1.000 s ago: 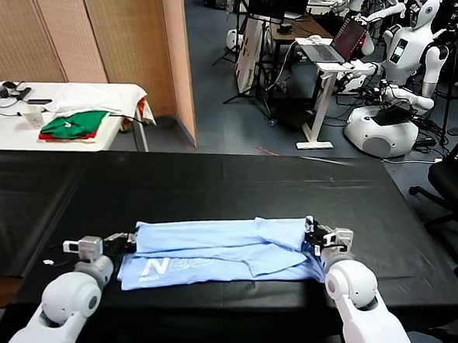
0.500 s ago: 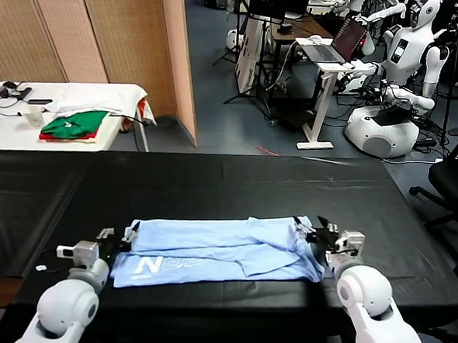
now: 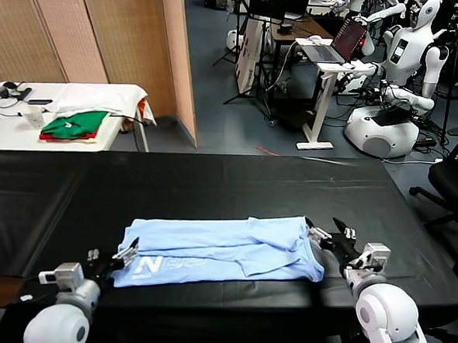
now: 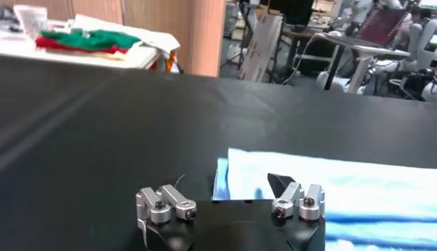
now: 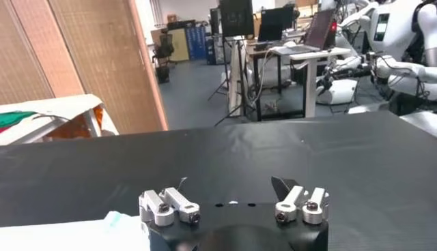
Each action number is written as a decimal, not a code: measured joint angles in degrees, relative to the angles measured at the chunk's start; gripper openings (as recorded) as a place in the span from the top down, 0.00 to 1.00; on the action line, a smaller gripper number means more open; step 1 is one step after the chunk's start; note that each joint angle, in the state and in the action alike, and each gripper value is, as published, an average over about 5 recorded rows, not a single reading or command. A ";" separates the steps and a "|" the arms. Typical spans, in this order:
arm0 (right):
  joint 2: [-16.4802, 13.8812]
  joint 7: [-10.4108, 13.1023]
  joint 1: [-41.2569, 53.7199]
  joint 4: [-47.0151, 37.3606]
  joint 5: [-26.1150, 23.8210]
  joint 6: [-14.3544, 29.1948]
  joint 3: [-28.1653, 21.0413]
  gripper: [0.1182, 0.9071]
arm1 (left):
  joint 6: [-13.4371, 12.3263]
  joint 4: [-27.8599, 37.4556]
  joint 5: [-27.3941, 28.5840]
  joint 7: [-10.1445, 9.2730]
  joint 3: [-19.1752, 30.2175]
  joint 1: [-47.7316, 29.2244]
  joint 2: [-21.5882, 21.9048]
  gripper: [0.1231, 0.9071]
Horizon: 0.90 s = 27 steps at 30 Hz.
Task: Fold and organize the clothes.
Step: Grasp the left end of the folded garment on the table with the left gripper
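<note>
**A:** Pale blue, thin and soft: the shirt (image 3: 218, 247) lies as a long band across the near part of the black table (image 3: 213, 182), white lettering toward its left end. I have nothing in hand. The left gripper (image 3: 111, 261) sits just off the shirt's left end, jaws spread wide; the right gripper (image 3: 335, 239) sits just off the right end, also wide and empty.

**B:** So what makes the next fold go well?

**A:** I judge it wants matched pinches on both ends, low and level, so the thin cloth lifts without bunching. The layers near the right end are already rumpled, so I'd grip past that.

**B:** Room?

**A:** Plenty of bare table on the far side. The near edge is the risk: the shirt's near hem runs close to it, so I'd fold away from me.
</note>
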 joint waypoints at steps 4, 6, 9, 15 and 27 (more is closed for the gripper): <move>0.06 0.01 -0.14 0.26 0.00 0.01 0.09 0.00 | -0.26 0.01 -0.49 0.24 -0.35 0.64 -0.66 0.00; 0.16 0.01 -0.15 0.29 -0.02 0.03 0.12 0.00 | -0.57 -0.05 0.05 0.64 -0.27 0.97 -1.07 0.00; 0.32 0.01 -0.15 0.39 -0.06 0.04 0.07 0.00 | -1.37 0.09 1.53 1.32 0.17 1.45 -1.70 0.00; 0.73 -0.05 -0.28 0.76 -0.25 0.17 -0.14 0.00 | -2.20 0.79 2.45 2.12 1.07 1.61 -2.58 0.00; 1.24 -0.29 -0.46 1.12 -0.74 0.88 0.15 0.00 | -0.27 0.48 -2.41 3.03 0.31 1.25 -2.81 0.53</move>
